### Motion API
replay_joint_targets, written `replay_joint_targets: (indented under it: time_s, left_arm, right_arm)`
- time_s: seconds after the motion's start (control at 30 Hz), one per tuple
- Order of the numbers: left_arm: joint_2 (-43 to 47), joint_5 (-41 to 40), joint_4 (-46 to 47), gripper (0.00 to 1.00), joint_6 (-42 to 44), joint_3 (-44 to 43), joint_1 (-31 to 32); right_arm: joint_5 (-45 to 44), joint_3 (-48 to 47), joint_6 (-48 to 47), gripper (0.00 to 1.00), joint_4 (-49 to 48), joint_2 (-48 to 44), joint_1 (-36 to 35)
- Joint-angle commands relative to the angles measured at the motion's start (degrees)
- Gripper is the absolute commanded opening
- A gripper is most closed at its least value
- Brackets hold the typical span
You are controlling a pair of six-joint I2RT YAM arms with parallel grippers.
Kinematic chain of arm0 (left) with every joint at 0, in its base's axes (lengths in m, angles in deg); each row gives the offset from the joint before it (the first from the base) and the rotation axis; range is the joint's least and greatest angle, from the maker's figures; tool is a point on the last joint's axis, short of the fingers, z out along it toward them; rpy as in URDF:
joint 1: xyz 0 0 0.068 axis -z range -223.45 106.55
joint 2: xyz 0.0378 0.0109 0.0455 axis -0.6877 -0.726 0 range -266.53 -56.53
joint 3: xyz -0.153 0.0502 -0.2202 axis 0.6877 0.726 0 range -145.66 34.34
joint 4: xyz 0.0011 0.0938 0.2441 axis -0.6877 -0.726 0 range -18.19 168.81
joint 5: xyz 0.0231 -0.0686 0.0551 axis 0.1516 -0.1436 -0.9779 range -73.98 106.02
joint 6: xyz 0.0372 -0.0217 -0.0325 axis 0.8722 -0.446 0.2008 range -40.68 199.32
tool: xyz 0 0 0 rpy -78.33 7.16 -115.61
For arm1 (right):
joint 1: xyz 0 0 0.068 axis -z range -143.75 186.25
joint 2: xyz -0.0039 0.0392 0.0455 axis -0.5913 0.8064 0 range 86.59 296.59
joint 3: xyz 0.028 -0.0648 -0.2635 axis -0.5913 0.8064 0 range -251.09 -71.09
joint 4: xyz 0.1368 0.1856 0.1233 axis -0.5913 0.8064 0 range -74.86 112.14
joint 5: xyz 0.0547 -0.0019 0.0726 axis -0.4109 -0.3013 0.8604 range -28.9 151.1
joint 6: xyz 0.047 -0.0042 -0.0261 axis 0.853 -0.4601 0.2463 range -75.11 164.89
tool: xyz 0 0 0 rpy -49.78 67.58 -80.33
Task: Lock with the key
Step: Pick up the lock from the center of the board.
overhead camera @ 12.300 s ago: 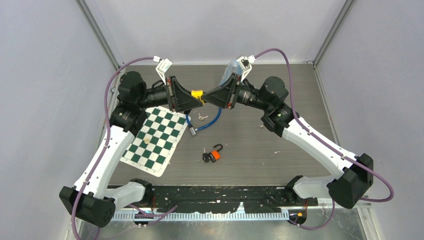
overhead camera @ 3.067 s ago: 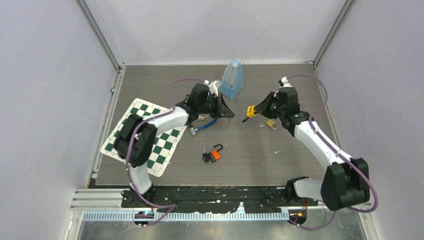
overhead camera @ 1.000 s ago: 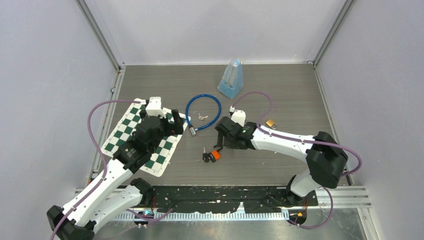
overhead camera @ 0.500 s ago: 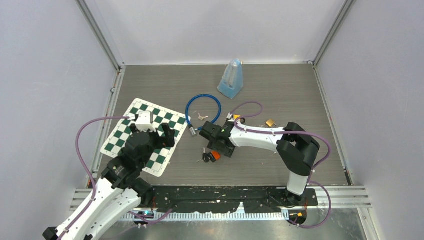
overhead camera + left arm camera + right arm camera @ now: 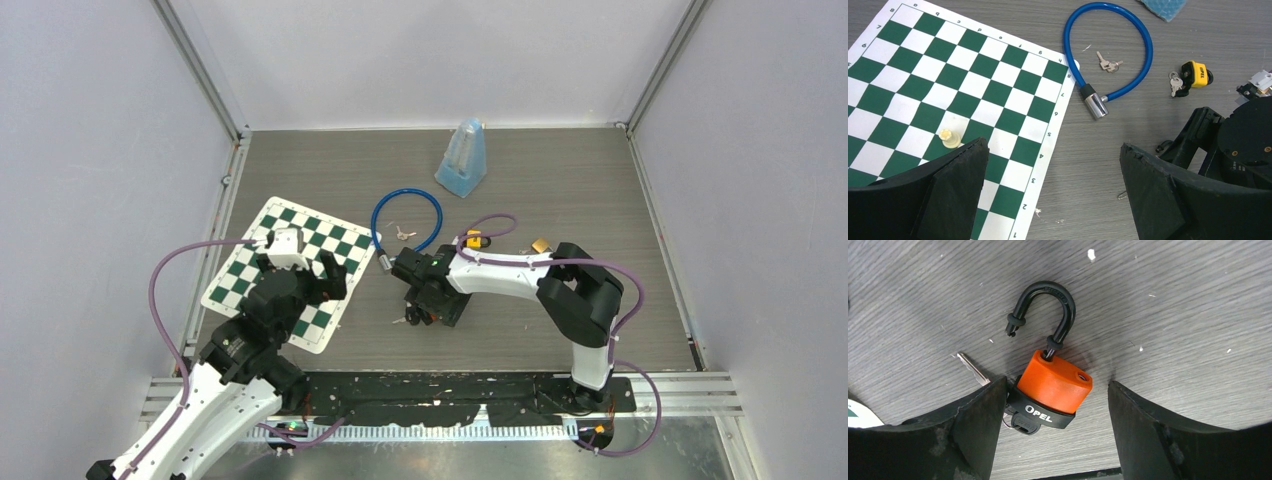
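Orange padlock point(image 5: 1056, 384) lies flat on the table point(image 5: 600, 180), a bit toward 6 o'clock from table centre. Black shackle point(image 5: 1060, 305) is up at 12 o'clock, free leg out of the body, so unlocked. Key point(image 5: 1022, 424) sits at the lock's base at 7 o'clock, and a bare key blade point(image 5: 973, 368) pokes out at 9 o'clock.

Right gripper point(image 5: 432, 303) is down over the lock. Its jaws are released and straddle the body with a gap each side, no grip.

From the lock in the top view:
- blue cable lock point(image 5: 1108, 50) at 11 o'clock, small keys point(image 5: 1109, 63) inside its loop
- yellow padlock point(image 5: 1195, 75) at 1 o'clock
- chessboard mat point(image 5: 923, 85) at 9 o'clock, with a cream chess piece point(image 5: 950, 137) on it

Left gripper point(image 5: 1053, 145) hangs over the mat's right edge, spread wide, holding nothing.
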Motion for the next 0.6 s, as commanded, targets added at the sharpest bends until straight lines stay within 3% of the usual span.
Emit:
replay_joint_targets:
  time_s: [0.0,0.13,0.2,0.27,0.37,0.43,0.57]
  left_arm:
    - [1.1,-1.0,-0.2,1.00,-0.4,0.1,-0.3]
    - [1.5,-1.1,-0.3,1.00,-0.4,0.1,-0.2]
    - [1.6,-1.1,-0.3,0.99,-0.4,0.0,-0.3]
    - [1.5,-1.0,-0.3,0.99,-0.5,0.0,-0.2]
    - [1.4,-1.8,-0.3,0.97,-2.0,0.0,-0.2]
    - [1.5,-1.1,-0.1,0.97,-2.4,0.0,-0.2]
    - [2.1,3.6,2.2,0.97,-3.2,0.9,-0.2]
  right_arm:
    - [-2.7,-2.5,5.2,0.77,4.3,0.6,-0.3]
    - [-3.2,-3.8,6.0,0.76,2.4,1.6,-0.3]
    - [-2.9,-4.1,6.0,0.71,5.3,1.9,-0.3]
    - [-2.6,-4.2,5.6,0.60,5.5,2.1,-0.3]
    - [-2.4,-1.3,5.1,0.32,0.1,-0.3,-0.3]
    - [-3.8,1.2,4.9,0.26,-3.2,-3.2,-0.3]
    - [-8.7,1.3,2.6,0.24,-4.6,-8.8,-0.3]
